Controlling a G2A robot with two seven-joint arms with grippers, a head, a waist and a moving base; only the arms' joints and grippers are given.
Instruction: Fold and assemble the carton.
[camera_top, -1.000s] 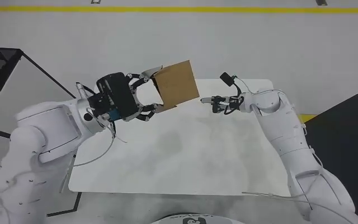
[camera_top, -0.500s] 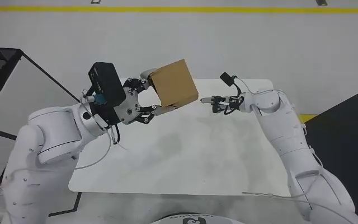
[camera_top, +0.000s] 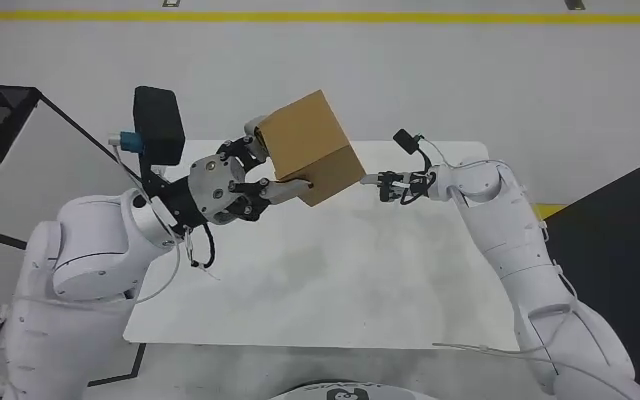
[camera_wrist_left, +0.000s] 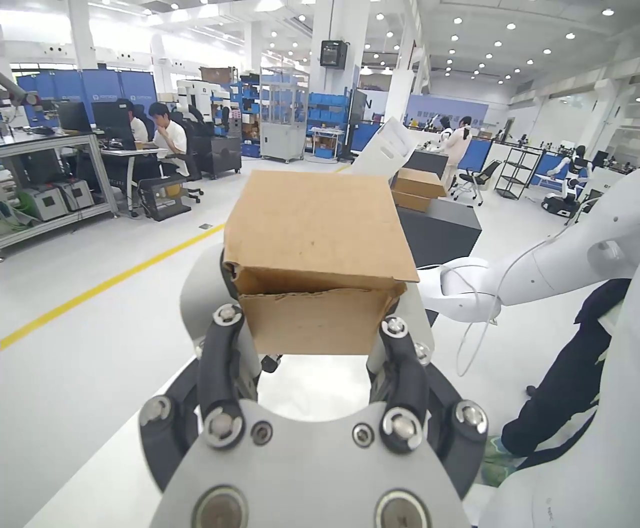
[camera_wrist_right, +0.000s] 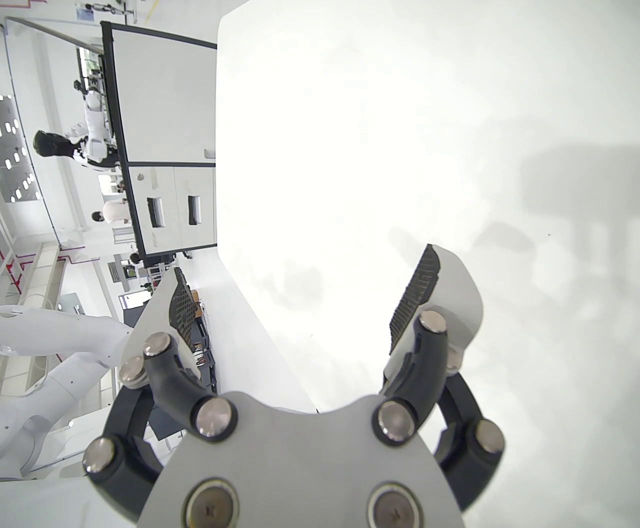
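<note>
white table (camera_top: 330, 290), tilted carton (camera_top: 310, 143) in left pincer (camera_top: 281, 158)

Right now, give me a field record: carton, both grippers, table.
carton: brown, box-shaped, held off the table, one flap gaping slightly
left gripper: shut on the carton, fingers on opposite sides
right gripper: open, empty, over the table, well below the carton
table: white, beneath both arms
</note>
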